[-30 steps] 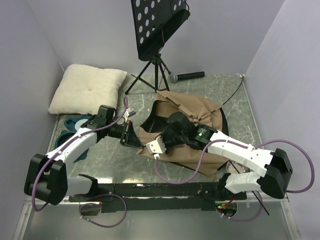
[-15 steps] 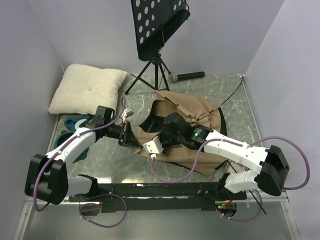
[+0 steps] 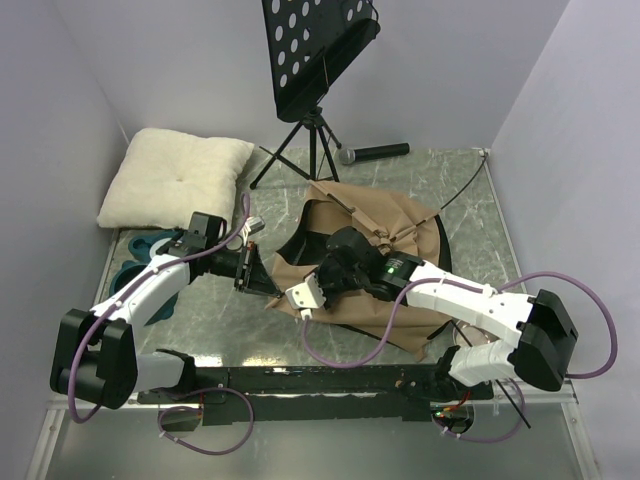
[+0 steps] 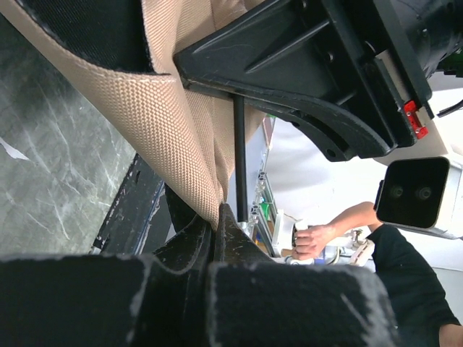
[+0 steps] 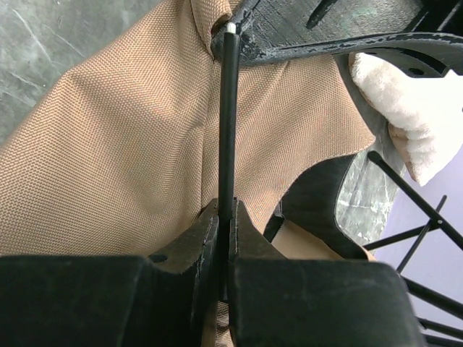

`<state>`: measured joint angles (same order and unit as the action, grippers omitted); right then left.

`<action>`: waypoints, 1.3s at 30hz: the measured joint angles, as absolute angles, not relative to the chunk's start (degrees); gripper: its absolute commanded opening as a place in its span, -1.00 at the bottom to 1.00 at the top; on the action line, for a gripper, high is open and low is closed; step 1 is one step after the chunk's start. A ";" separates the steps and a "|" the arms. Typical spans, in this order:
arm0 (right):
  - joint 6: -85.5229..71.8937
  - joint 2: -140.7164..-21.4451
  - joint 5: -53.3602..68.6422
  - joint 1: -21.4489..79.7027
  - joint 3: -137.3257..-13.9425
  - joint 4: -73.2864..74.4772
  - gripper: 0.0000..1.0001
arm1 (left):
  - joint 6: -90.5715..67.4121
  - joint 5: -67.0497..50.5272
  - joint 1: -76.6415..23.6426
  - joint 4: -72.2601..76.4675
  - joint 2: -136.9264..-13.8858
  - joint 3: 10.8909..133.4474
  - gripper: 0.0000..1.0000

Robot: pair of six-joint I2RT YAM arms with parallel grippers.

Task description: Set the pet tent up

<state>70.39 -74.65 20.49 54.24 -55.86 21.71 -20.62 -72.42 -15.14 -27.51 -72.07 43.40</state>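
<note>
Nearest the arm bases, in front of the tent, lies a bare strip of the grey-green marbled table point(image 3: 200, 320). Just beyond it the left gripper point(image 4: 215, 217) and the right gripper point(image 5: 224, 210) meet at the front-left edge of the large tan-brown fabric pet tent point(image 3: 390, 225), which lies slumped and creased near the middle of the table with its black lining showing at the opening on its left side. The right gripper's jaws are pressed together on a thin black pole point(image 5: 228, 123), which runs straight from them to the tent's hem, where its pale tip meets a bunched fold of fabric. The left gripper is closed as well, pinching the tent's tan hem, with the same pole running down to the tip of its jaws. To the left of the tent sits a teal dish point(image 3: 145, 247). Behind the tent and to its left rests a cream-white tufted pillow point(image 3: 175, 178); straight behind the tent stands a black perforated music stand point(image 3: 315, 45) on a tripod, with a black microphone point(image 3: 375, 152) lying beside its legs.
</note>
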 measured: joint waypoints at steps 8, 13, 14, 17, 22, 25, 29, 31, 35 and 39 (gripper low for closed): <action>70.39 -75.81 19.86 54.52 -55.94 21.43 -1.00 | -20.86 -72.27 -15.05 -27.29 -72.07 43.40 -0.99; 70.41 -75.88 19.55 54.68 -55.94 21.32 -1.00 | -23.22 -71.96 -14.96 -26.30 -72.07 43.20 -0.99; 70.43 -75.88 19.33 54.78 -55.94 21.41 -1.00 | -23.97 -71.88 -14.96 -25.61 -72.05 42.98 -0.99; 70.50 -75.88 18.87 55.20 -55.94 21.80 -1.00 | -27.22 -71.70 -14.90 -23.33 -71.81 41.80 -0.99; 70.63 -75.88 17.54 55.99 -55.99 22.24 -1.00 | -32.18 -70.72 -14.90 -19.88 -70.74 40.21 -0.99; 70.63 -75.92 16.95 56.16 -56.16 22.28 -1.00 | -34.24 -69.80 -14.92 -19.11 -70.32 40.12 -0.99; 70.59 -76.73 15.55 56.86 -56.75 23.16 -1.00 | -35.27 -68.05 -15.35 -19.66 -70.54 40.12 -0.99; 70.59 -77.47 14.85 57.23 -57.10 23.68 -1.00 | -35.81 -67.44 -15.57 -19.77 -71.05 40.14 -0.99; 70.65 -78.72 13.39 58.02 -57.45 24.14 -1.00 | -37.63 -66.24 -15.64 -19.75 -72.40 40.14 -0.99; 71.02 -79.35 12.32 59.02 -57.54 24.77 -1.00 | -38.65 -65.80 -15.88 -20.05 -73.65 40.49 -0.99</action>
